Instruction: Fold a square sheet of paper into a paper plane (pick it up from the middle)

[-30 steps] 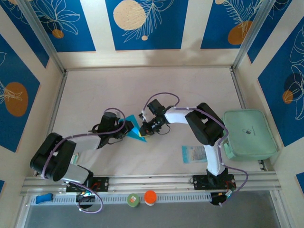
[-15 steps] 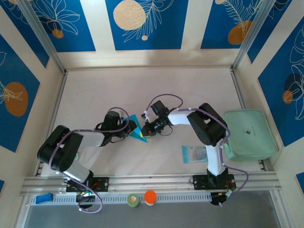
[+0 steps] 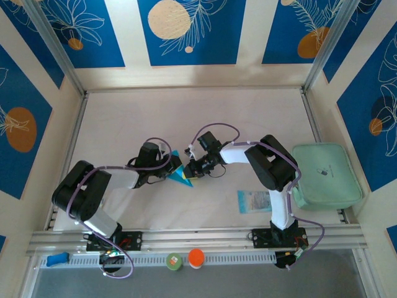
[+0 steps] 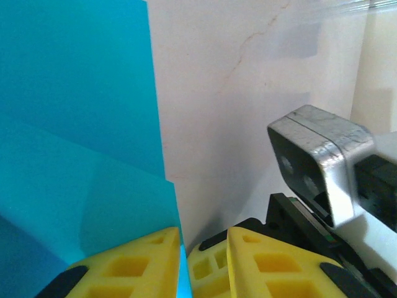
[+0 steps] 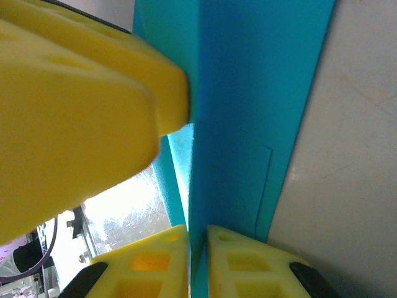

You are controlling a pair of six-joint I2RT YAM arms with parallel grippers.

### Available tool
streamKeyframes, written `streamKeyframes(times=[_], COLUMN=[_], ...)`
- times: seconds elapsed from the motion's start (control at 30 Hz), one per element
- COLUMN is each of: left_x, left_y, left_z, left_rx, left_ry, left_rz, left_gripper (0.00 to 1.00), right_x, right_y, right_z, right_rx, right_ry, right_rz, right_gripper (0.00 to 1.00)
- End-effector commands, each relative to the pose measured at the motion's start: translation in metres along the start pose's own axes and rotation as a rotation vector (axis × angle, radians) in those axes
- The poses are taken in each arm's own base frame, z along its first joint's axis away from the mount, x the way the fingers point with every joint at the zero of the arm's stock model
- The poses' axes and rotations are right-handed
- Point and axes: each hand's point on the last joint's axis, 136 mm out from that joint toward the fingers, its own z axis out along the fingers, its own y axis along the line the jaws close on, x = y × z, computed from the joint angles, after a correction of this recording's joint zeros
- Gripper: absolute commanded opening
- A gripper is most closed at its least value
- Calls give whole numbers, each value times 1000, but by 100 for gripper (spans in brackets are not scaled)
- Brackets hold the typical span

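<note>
Mid-fold: my left gripper [image 4: 183,243] is part open at the cyan paper's edge and my right gripper has the paper between its jaws; next, I judge, press the crease flat.

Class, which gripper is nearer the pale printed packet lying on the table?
Right. The right gripper is up and to the left of the packet; the left gripper lies farther left, beyond it.

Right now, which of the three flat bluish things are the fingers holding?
The cyan folded paper mid-table, between the right gripper's fingers; the pale printed packet and the mint-green pad lie untouched farther right.
</note>
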Motion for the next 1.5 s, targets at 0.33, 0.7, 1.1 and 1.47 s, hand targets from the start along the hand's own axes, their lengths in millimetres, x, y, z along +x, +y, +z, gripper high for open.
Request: streamKeyframes(times=[0.33, 0.7, 1.1, 1.47], left_x=[-5, -9, -2, -3], left_y=[-16, -5, -9, -7], left_z=[-2, -29, -3, 6], left_rx=[12, -23, 21, 23], left_ry=[-14, -117, -25, -9], left_rz=[32, 10, 3, -9], left_gripper=[28, 33, 26, 24], right_x=[11, 14, 12, 14], right_y=[-30, -38, -39, -41], right_z=[-3, -1, -3, -5], right_rx=[103, 101, 95, 102], right_ry=[10, -11, -18, -10], right_rz=[86, 97, 113, 131], right_gripper=[7, 0, 0, 8])
